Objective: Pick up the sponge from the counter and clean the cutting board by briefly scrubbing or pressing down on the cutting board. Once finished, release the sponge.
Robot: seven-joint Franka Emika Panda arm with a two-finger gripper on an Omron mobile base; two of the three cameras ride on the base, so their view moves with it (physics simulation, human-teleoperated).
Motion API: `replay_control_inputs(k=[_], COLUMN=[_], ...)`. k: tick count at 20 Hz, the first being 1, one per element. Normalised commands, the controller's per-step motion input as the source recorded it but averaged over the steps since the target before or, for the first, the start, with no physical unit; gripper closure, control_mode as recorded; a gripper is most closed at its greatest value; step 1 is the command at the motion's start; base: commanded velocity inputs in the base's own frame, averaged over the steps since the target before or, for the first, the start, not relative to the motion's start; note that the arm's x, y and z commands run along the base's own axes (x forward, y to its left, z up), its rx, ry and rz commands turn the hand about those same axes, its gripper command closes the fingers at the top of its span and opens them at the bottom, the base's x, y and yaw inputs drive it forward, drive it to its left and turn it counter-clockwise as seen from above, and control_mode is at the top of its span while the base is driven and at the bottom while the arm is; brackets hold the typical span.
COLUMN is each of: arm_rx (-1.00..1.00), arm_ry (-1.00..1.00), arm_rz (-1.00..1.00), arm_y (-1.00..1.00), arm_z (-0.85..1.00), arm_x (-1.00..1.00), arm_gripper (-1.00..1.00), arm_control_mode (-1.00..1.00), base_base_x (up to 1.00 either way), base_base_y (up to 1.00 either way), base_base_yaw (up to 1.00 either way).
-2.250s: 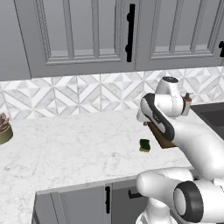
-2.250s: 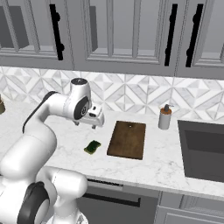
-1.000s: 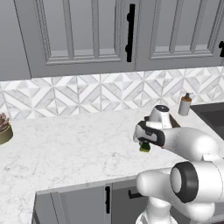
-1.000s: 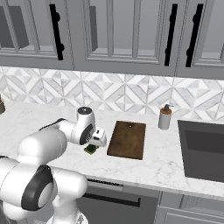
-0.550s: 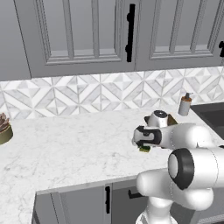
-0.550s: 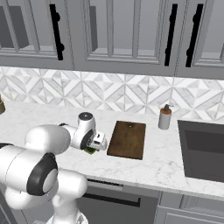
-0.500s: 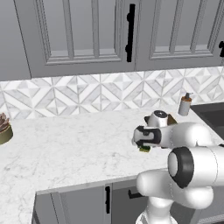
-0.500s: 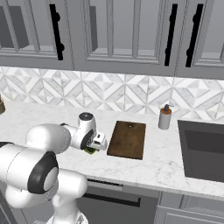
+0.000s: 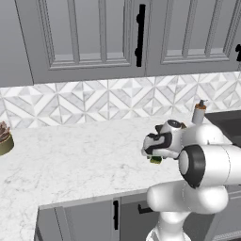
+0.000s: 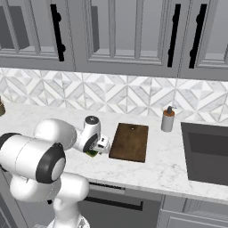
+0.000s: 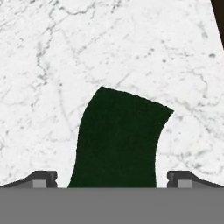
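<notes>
On the marbled table [image 10: 169, 167], the jaws straddle the dark green sponge [image 11: 118, 140], spread wide; the right base view alone shows the whole flat brown cutting board [image 10: 130, 142].

My arm [image 10: 53, 147] was glossy white, built of rounded segments with dark grey bands at the joints, ending in two small dark fingertips [image 11: 41, 178].

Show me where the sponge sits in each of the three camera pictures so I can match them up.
Left base view: the sponge peeks out green under the hand, right of centre on the counter.
Right base view: sponge at the hand, just left of the cutting board.
Hand view: sponge centre-bottom, between the fingertips.
Shared landmark: the cutting board; its dark corner shows at the hand view's top right.
</notes>
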Motion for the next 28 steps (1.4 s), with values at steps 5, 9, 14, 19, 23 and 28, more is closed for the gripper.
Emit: replay_control_inputs(k=[5, 9, 14, 19, 23, 28], arm_rx=[0.0, 0.0, 0.01, 0.01, 0.0, 0.0], arm_ry=[0.0, 0.0, 0.0, 0.0, 0.0, 0.0], arm_rz=[0.0, 0.0, 0.0, 0.01, 0.05, 0.07], arm_y=[0.0, 0.0, 0.03, 0.0, 0.0, 0.0], arm_z=[-0.28, -0.34, -0.55, -0.67, -0.67, -0.24], arm_x=[0.24, 0.25, 0.07, 0.0, 0.0, -0.01], arm_gripper=[-1.0, -1.0, 1.0, 1.0, 1.0, 1.0], arm_control_mode=[-1.0, -1.0, -1.0, -1.0, -1.0, -1.0], base_base_x=[0.0, 0.0, 0.0, 0.0, 0.0, 0.0], base_base_y=[0.0, 0.0, 0.0, 0.0, 0.0, 0.0], base_base_yaw=[0.0, 0.0, 0.0, 0.0, 0.0, 0.0])
